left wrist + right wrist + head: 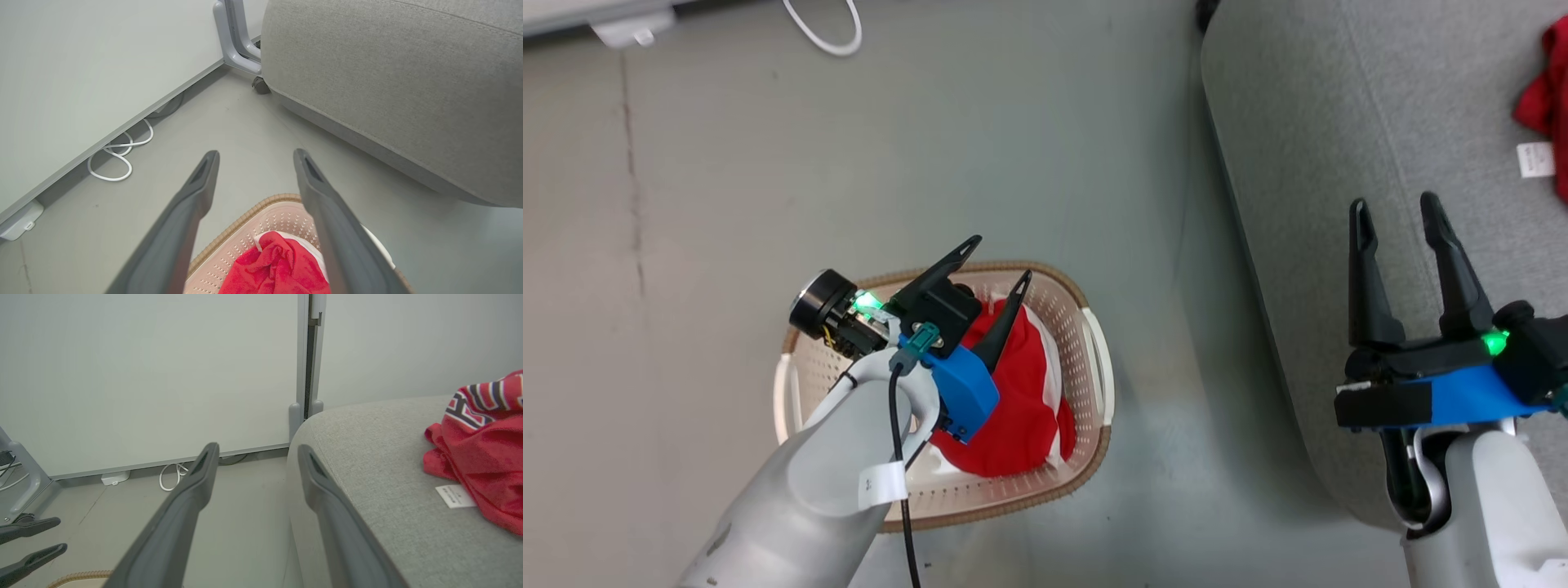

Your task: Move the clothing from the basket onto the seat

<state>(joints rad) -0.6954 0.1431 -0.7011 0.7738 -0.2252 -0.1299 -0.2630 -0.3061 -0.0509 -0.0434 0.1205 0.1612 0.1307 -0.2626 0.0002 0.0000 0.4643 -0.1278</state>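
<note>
From here I see my left gripper (1001, 260) hanging over the basket (1092, 343), which sits on the floor (727, 163) just beside the seat (1298, 163). Its fingers are spread wide and nothing is between them. One red garment (1021, 408) lies bunched in the basket, with white trim showing along its edge, and through the left wrist camera it sits low between the finger bases without touching them. My right gripper (1393, 202) is over the edge of the seat nearest the basket, also fully spread and carrying nothing. A red jersey (486, 457) with black, white-edged markings lies crumpled on the seat cushion, well apart from the right fingers, and its white tag (455, 496) lies flat on the grey fabric. A white cable (825, 33) loops on the floor by the wall (143, 375).
</note>
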